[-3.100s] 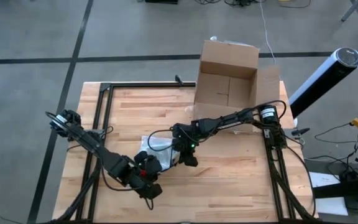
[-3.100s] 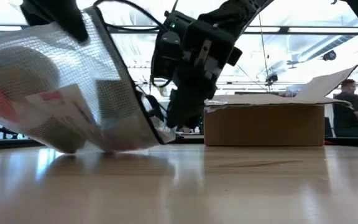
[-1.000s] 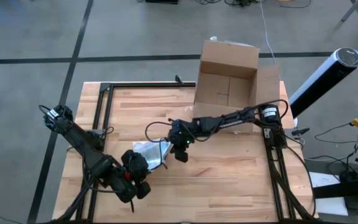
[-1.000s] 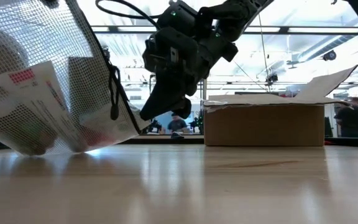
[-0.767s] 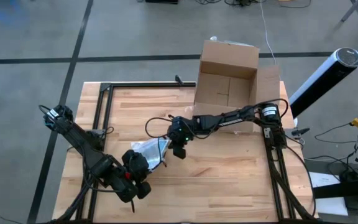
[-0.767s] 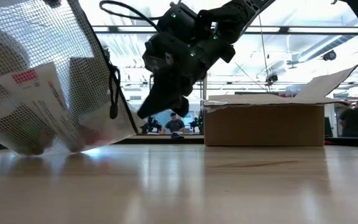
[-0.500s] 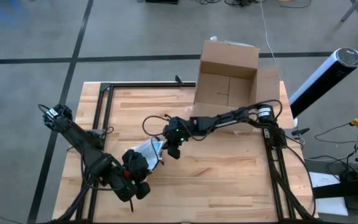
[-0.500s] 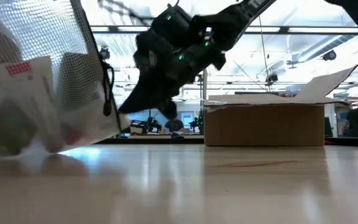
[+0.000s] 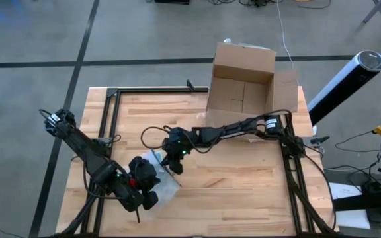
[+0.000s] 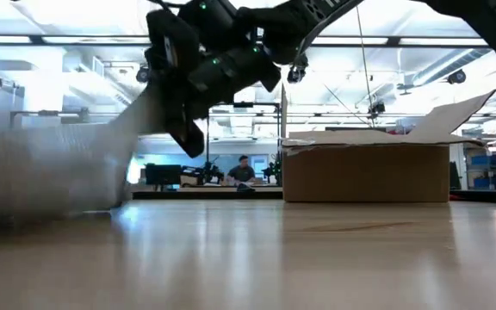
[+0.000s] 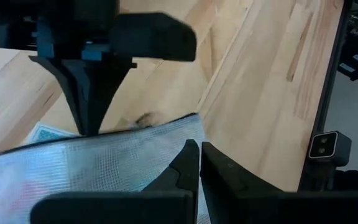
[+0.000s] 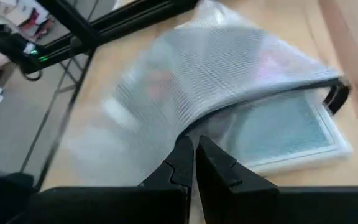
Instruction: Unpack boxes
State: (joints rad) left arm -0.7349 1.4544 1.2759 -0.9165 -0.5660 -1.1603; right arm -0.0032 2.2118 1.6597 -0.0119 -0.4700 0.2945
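Wooden table, open brown cardboard box, both jaws clamped on mesh pouch.

No legible text, labels, brands or numbers on anything.

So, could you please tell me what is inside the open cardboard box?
The high view shows only the bare brown floor of the cardboard box; the strip under its near wall is hidden.

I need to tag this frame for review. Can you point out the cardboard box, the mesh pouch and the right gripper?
cardboard box (image 9: 238,94): high view, bare inside floor.
mesh pouch (image 11: 98,165): left wrist view, middle of its mesh face.
right gripper (image 9: 166,165): high view, between its fingertips at the pouch's edge.
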